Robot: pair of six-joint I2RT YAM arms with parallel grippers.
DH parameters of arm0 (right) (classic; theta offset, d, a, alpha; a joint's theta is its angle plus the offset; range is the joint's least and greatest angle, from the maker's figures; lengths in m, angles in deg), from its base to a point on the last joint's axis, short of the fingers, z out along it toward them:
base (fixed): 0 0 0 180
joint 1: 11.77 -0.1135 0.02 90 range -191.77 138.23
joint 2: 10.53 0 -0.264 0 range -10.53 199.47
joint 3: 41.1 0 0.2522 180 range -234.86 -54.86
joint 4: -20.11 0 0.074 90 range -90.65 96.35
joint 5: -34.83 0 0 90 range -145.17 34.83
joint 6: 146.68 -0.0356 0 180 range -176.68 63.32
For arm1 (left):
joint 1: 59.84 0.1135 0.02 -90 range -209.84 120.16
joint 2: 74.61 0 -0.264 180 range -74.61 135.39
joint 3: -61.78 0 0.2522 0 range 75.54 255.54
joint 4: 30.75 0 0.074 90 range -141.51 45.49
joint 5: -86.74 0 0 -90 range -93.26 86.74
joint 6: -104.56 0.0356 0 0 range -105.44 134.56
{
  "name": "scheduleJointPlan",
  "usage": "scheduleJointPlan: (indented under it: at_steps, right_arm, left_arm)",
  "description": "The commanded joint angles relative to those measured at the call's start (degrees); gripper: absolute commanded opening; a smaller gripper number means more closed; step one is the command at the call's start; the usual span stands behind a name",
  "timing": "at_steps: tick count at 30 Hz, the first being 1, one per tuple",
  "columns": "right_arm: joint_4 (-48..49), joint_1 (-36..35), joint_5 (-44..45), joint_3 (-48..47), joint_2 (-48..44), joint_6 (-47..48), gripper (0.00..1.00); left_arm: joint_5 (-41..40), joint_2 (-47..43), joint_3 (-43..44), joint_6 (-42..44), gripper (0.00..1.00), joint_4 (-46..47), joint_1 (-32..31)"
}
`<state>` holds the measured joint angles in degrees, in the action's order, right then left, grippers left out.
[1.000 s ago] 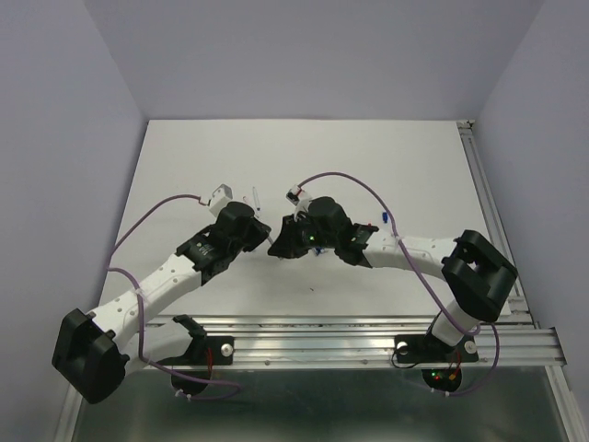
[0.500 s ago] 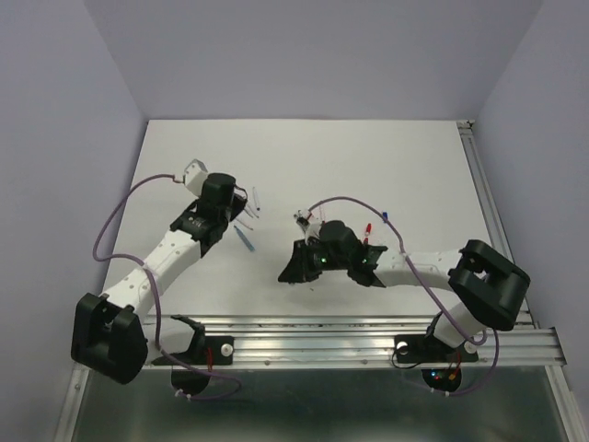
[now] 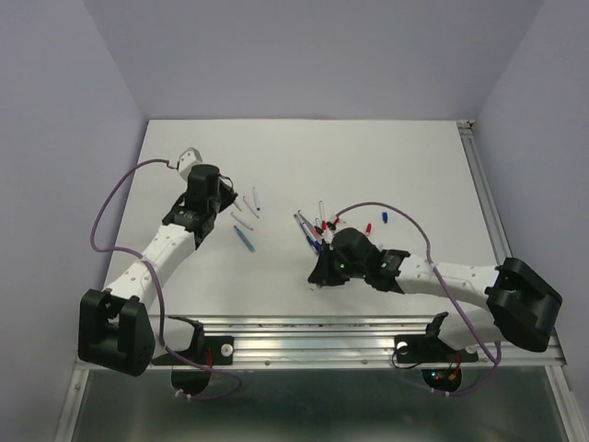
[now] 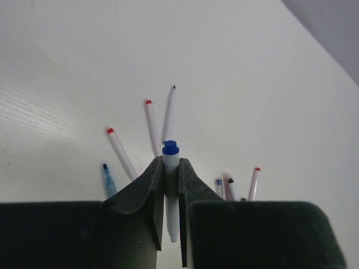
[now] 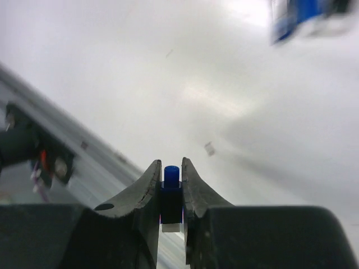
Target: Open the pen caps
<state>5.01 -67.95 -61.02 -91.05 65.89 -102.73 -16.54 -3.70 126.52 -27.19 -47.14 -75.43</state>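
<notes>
The left claw (image 4: pixel 171 163) is clenched on a thin white pen with a blue end (image 4: pixel 171 193). Its long axis runs up the frame, blue end uppermost. The right claw (image 5: pixel 171 168) grips a short blue plastic cap (image 5: pixel 171 178), upright, its base shadowed between the fingers. Loose thin pens (image 4: pixel 151 126) lie fanned on the white worktop (image 4: pixel 252 84). The blue shape at upper right (image 5: pixel 303 14) is too blurred to identify.

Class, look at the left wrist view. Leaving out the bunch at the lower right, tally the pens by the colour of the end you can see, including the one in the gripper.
Red end: 2, far pen and left pen
Blue end: 2, lying pen and held pen in the left gripper
Black tip: 1, black-tipped pen
Total: 5
</notes>
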Motion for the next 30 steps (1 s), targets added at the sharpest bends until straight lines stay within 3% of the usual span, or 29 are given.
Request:
scheduleJointPlan:
  at_steps: [1, 7, 15, 23, 30]
  right_arm:
    - [-12.2, 6.7, 18.9, -4.8, 0.0, 4.6, 0.01]
    - [-13.8, 12.1, 29.3, -7.3, 2.8, 8.2, 0.03]
    - [-11.3, 16.0, 30.6, -8.4, 8.2, 10.6, 0.05]
    - [-10.5, 16.1, 31.0, -8.0, 8.6, 11.4, 0.22]
    - [-11.6, 16.1, 30.6, -8.1, 7.5, 11.6, 0.28]
  left_arm:
    - [5.7, -3.3, -5.7, 3.7, 0.0, -1.3, -4.5]
    - [-2.1, 0.7, -7.0, 0.6, 0.01, -8.3, -15.2]
    - [-3.7, 8.5, -3.9, 1.6, 0.04, -9.8, -16.7]
    - [-4.7, 16.1, -0.7, 1.6, 0.26, -11.3, -16.9]
    - [-6.3, 17.6, 0.7, 0.4, 0.42, -13.3, -17.0]
